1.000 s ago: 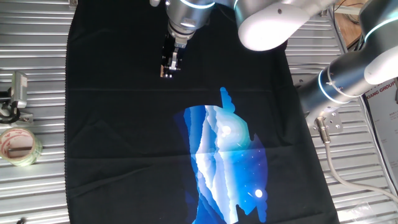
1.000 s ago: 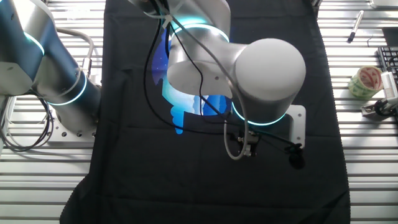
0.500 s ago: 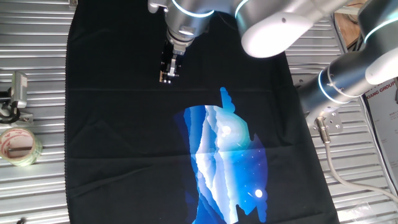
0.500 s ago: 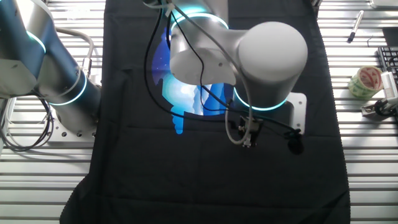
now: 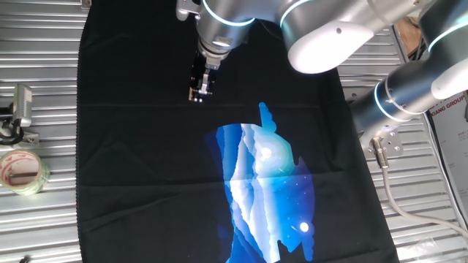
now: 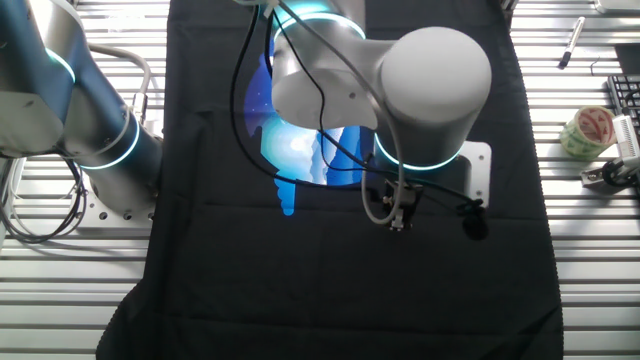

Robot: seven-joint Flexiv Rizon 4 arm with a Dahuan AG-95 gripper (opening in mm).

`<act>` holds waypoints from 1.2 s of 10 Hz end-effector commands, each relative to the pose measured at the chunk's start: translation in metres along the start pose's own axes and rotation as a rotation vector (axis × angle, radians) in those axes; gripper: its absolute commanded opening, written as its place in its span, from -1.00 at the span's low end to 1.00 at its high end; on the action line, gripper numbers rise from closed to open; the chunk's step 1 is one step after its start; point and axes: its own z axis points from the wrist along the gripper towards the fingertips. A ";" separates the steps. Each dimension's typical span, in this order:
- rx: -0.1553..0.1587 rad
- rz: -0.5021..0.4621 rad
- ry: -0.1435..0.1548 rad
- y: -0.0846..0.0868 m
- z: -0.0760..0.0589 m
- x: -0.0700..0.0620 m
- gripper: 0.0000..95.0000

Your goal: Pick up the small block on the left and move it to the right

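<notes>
gripper (image 5: pixel 197 93) low over black cloth (image 5: pixel 146 183) on table | small block (image 5: pixel 196 92) at fingertips, apparently between jaws | jaws look closed on it, view poor | destination lies across cloth, beyond blue print (image 5: pixel 267 190)

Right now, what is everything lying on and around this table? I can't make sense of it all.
Block: one, light tan, tiny, between the gripper's fingertips near the cloth's far left part.
Cloth: one, black with a blue-white print, covering the table's middle.
Tape roll: one, clear, on the metal slats left of the cloth.
Clip: one, grey metal, just beyond the tape roll.
Pen: one, dark, on the slats in the other view.
Table: one, ribbed silver metal.
Arms: two, white-grey with glowing cyan rings.
Gripper: one, dark, pointing down, shut on the block.
</notes>
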 end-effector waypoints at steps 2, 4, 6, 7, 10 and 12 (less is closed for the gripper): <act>0.010 -0.026 0.002 0.003 0.000 -0.001 -1.00; 0.005 -0.033 0.002 0.005 -0.001 -0.003 -1.00; 0.004 -0.023 0.003 0.011 -0.002 -0.007 -1.00; 0.001 -0.019 0.009 0.012 -0.003 -0.009 -1.00; -0.003 -0.018 0.009 0.012 -0.006 -0.009 -1.00; -0.013 -0.008 0.011 0.012 -0.005 -0.009 -1.00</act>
